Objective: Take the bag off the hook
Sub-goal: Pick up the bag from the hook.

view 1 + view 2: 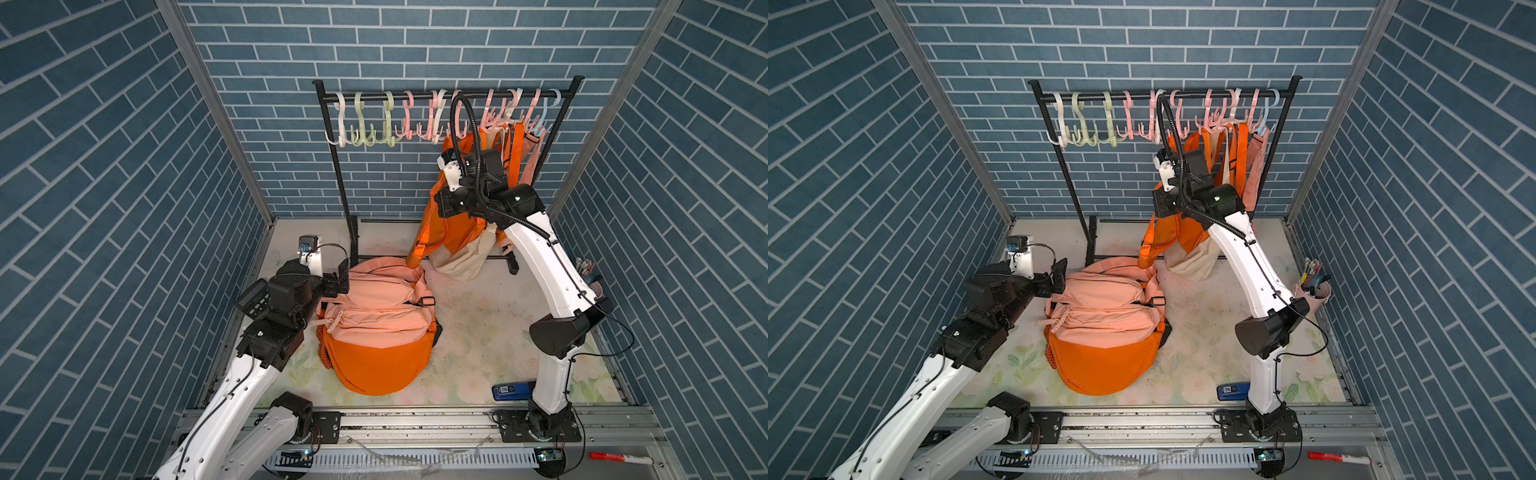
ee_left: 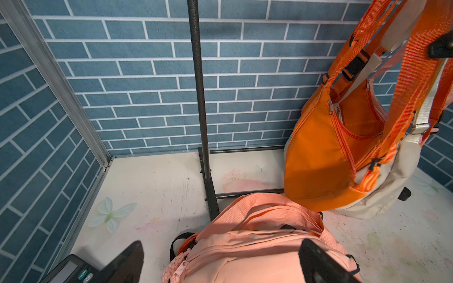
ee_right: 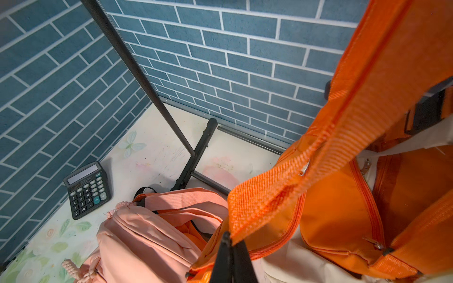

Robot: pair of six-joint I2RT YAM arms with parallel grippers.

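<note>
An orange bag (image 1: 453, 232) (image 2: 318, 152) hangs by its orange straps from the pastel hooks (image 1: 494, 116) at the right end of the black rack rail (image 1: 436, 95). A cream bag (image 1: 461, 257) hangs against it. My right gripper (image 3: 230, 239) (image 1: 505, 166) is raised beside the straps and shut on one orange strap (image 3: 294, 176). My left gripper (image 2: 224, 259) (image 1: 338, 280) is open, raised by the upper left of a pink-and-orange backpack (image 1: 378, 324) (image 3: 147, 240) lying on the table. Which hook carries the held strap is hidden by the arm.
The rack's left post (image 1: 345, 187) and foot bars stand behind the backpack. A calculator (image 3: 87, 188) lies by the left wall under my left arm. A blue device (image 1: 513, 390) lies near the right arm's base, and a pen cup (image 1: 588, 274) is at the right wall.
</note>
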